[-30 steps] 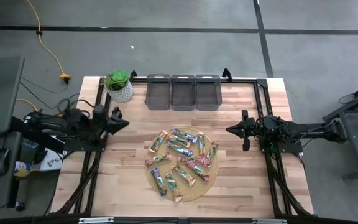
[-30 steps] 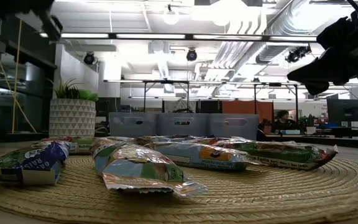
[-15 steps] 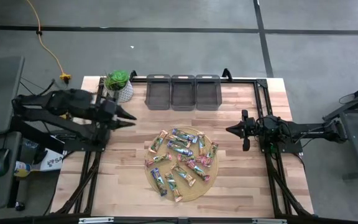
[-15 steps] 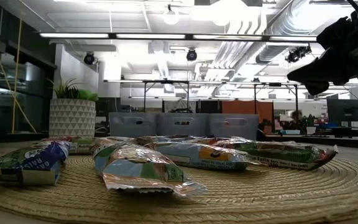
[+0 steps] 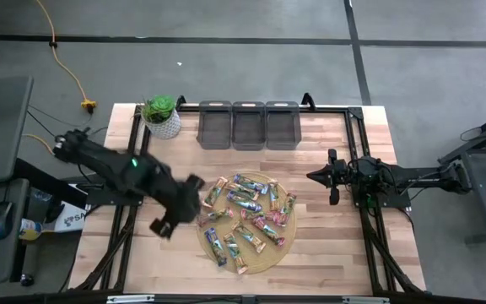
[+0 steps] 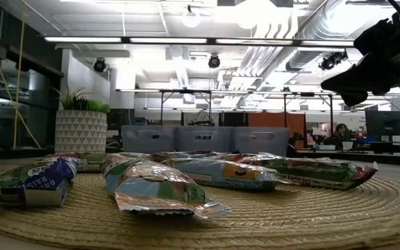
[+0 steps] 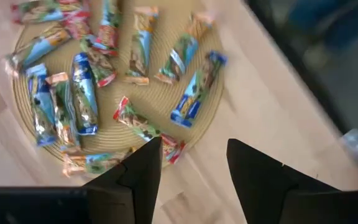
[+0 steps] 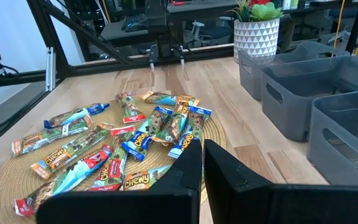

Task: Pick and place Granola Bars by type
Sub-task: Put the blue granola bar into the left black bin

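The left tool [image 5: 194,183] hangs over the tabletop [image 5: 327,253] just beside the near-left edge of the round woven mat [image 5: 278,250], and in its own wrist view its two dark fingers [image 7: 143,168] stand spread with bare wood between them, nothing pinched. The Granola Bars [image 5: 245,219] lie scattered flat across that mat, every one of them on the weave, some overlapping: blue-wrapped ones [image 7: 83,93], green ones [image 7: 179,59], and a red-ended one [image 7: 143,127] nearest the left fingers. From table height the bars [image 6: 158,189] lie crinkled in the foreground (shiny foil catching the ceiling lights). Over on the right, the right tool [image 5: 315,177] waits above the tabletop, well apart from the mat's right edge, its fingers [image 8: 185,168] pressed together and holding nothing. Three grey bins [image 5: 249,125] stand side by side at the far edge, seemingly empty, though their insides are hard to read from above. A potted plant [image 5: 161,116] stands just to their left, at the far left corner.
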{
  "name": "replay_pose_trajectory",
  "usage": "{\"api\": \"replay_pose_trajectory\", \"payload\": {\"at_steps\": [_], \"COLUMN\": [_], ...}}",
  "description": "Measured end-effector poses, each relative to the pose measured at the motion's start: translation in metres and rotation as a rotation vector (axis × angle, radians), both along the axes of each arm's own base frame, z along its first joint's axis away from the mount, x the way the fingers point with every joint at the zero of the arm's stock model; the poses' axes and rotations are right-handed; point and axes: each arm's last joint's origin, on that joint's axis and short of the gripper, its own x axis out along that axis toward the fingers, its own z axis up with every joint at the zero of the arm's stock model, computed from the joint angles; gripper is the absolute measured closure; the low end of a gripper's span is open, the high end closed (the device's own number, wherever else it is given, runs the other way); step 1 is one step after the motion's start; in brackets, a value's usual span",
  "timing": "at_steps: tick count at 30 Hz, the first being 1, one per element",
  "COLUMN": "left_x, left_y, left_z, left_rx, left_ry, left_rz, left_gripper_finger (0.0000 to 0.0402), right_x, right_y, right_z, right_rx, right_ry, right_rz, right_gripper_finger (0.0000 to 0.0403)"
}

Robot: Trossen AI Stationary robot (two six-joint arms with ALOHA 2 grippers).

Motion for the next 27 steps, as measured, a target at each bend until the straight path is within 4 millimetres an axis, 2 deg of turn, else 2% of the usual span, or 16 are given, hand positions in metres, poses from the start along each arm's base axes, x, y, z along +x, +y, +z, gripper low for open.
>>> {"api": "replay_pose_trajectory", "payload": {"at_steps": [6,11,15,18,21,27], "left_x": [0.012,0.025,0.038,0.047,0.051,0.044], "left_y": [-0.047,-0.079,-0.097,-0.104,-0.102,-0.08], "left_z": [-0.032,-0.056,-0.078,-0.096,-0.119,-0.155], "left_rx": [0.188,0.219,0.234,0.246,0.226,0.227], "left_ry": [0.021,-0.004,-0.012,-0.008,0.038,0.139], "left_rz": [-0.13,-0.221,-0.284,-0.315,-0.326,-0.303], "left_gripper_finger": [0.0224,0.0224,0.0224,0.0224,0.0224,0.0224], "right_x": [0.0,0.0,0.0,0.0,0.0,0.0], "right_y": [0.0,0.0,0.0,0.0,0.0,0.0], "right_z": [0.0,0.0,0.0,0.0,0.0,0.0], "right_rx": [0.0,0.0,0.0,0.0,0.0,0.0], "right_ry": [0.0,0.0,0.0,0.0,0.0,0.0], "right_rz": [0.0,0.0,0.0,0.0,0.0,0.0], "right_gripper_finger": [0.0403,0.0403,0.0403,0.0403,0.0403,0.0403]}}
